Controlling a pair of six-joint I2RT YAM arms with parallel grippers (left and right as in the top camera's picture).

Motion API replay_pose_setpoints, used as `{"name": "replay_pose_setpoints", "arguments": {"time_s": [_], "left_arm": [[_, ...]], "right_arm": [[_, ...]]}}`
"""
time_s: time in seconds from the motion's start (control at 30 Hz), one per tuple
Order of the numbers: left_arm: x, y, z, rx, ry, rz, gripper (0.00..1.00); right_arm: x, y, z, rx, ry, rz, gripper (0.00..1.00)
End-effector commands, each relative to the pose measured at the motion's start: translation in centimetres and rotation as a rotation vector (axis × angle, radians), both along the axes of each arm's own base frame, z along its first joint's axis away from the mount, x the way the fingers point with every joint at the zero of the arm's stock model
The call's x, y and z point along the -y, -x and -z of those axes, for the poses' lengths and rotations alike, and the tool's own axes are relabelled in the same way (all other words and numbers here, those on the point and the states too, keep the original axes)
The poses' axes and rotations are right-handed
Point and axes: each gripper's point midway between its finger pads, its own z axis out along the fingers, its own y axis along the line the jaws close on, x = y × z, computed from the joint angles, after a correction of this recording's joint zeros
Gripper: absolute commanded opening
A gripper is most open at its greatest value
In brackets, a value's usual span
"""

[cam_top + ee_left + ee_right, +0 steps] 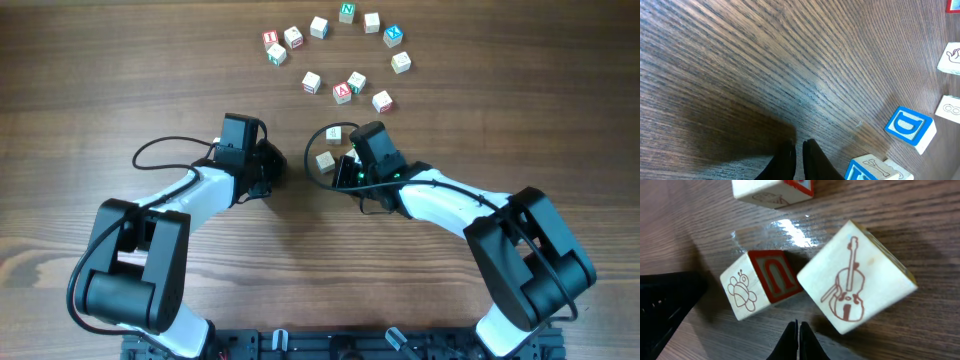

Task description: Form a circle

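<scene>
the left gripper [797, 156] shows only its black tips, cut off at the 6 o'clock edge of its wrist view. they stand almost together, a thin slit between them and nothing in it. from overhead those tips are lost in the dark bulk of the wrist. the right gripper [798, 339] is cut off the same way at 6 o'clock of its own view, its fingers pressed together on nothing.

a rough ring is formed. from overhead most alphabet cubes [347, 12] lie loosely around an empty centre toward 12 o'clock on the table [120, 90], and most of their letters are too small to read. two more lie apart from those, just at 10 o'clock of the right wrist.

the right wrist view shows that pair close up. the violin cube [855, 277] is at 1 o'clock of the fingertips and the u cube [762, 282], with a bug drawing on its side, at 11 o'clock. they seem to touch. a third cube is cropped at 12 o'clock.

the left wrist view has a blue d cube [908, 126] at 3 o'clock, with others cropped at the edges. i cannot match these to the overhead cubes.

both arms reach in from 6 o'clock, elbows out, forearms angled inward, wrists near each other but apart.
</scene>
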Motion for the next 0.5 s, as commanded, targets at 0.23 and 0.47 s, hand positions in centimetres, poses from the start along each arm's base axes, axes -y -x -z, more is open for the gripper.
{"name": "replay_pose_setpoints", "arguments": {"time_s": [0.23,0.47], "left_arm": [[-2.88,2.78,3.99,-0.114,-0.139,-0.053,0.12],[-2.87,2.78,4.0,-0.114,-0.139,-0.052,0.12]], "right_arm": [[0.19,-0.43,0.49,0.022,0.014,0.007,0.04],[-0.03,-0.74,0.71,0.031,0.005,0.01,0.04]]}}
